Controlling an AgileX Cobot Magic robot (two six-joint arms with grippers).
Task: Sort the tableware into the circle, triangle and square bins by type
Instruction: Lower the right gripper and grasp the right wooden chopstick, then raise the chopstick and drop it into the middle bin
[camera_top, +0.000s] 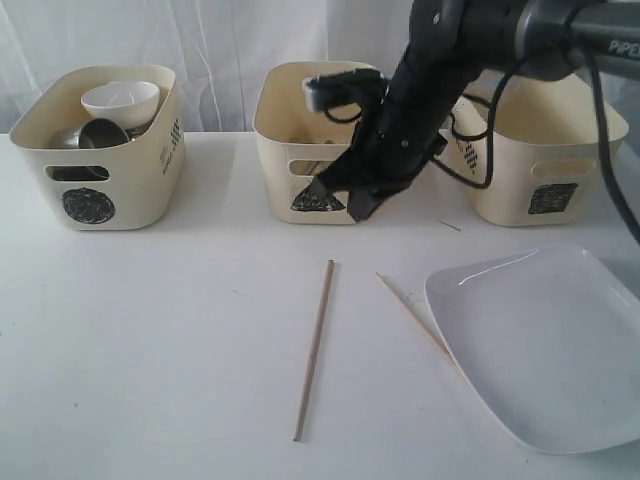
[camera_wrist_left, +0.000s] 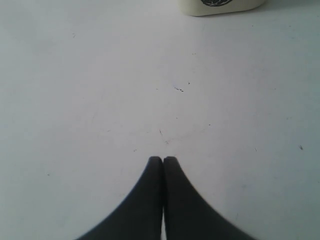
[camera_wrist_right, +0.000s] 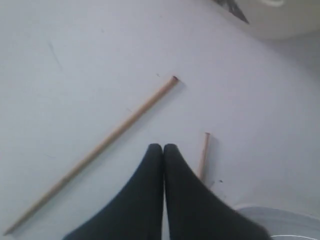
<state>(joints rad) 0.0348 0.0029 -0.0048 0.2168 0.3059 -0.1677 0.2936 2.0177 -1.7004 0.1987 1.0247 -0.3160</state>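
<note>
Two wooden chopsticks lie on the white counter (camera_top: 150, 330) in front of three cream plastic bins with handle slots. The pale, slender left chopstick (camera_top: 314, 350) runs nearly straight toward the camera. The right chopstick (camera_top: 412, 315) lies slanted just beside the rim of the large white squarish plate (camera_top: 545, 345), its near end meeting that rim. The glossy plate sits flat at the right front of the counter. The circle bin (camera_top: 100, 190), at left, holds a white bowl (camera_top: 120, 100) resting on steel ware (camera_top: 100, 133) too crowded to tell apart. The triangle bin (camera_top: 285, 135) stands in the middle and the square bin (camera_top: 540, 170) at right, each with a black scribbled mark on its front. The dark right arm reaches across in front of the triangle bin. The right gripper (camera_top: 345, 195) hangs above the counter with its black fingers pressed together and empty; its wrist view shows both chopsticks below the tips. The left gripper (camera_wrist_left: 163, 160), seen only in its own wrist view, is likewise fully closed and holds nothing above bare counter.
</note>
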